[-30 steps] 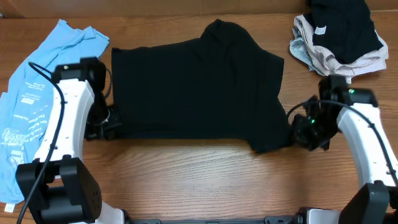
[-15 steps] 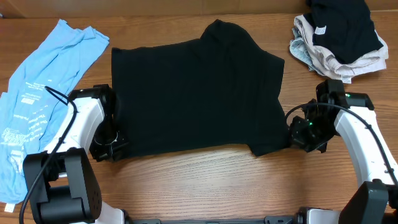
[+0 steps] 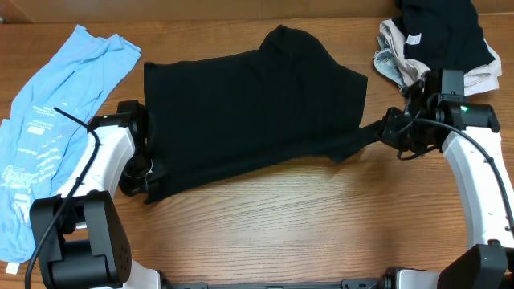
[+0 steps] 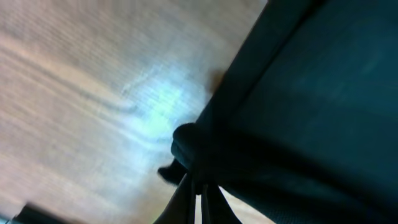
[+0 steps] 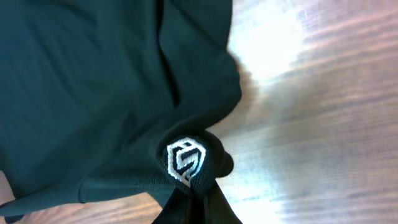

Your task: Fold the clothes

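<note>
A large black garment [image 3: 249,112] lies spread on the wooden table in the overhead view. My left gripper [image 3: 151,178] is shut on its near left corner; the left wrist view shows black fabric [image 4: 292,106] bunched at the fingertips [image 4: 200,186]. My right gripper [image 3: 387,130] is shut on the near right corner and holds it lifted and pulled toward the right. The right wrist view shows the pinched fabric [image 5: 93,81] with a small white logo [image 5: 185,160] just above the fingertips [image 5: 198,194]. The near hem runs slanted between the two grippers.
A light blue garment with white print [image 3: 48,128] lies at the left edge. A pile of black and beige clothes [image 3: 438,48] sits at the back right corner, close behind my right arm. Bare wood [image 3: 289,225] fills the front of the table.
My right gripper has lifted the near right corner and carried it back and up. The left gripper has moved down with its corner. The near hem now slants.
</note>
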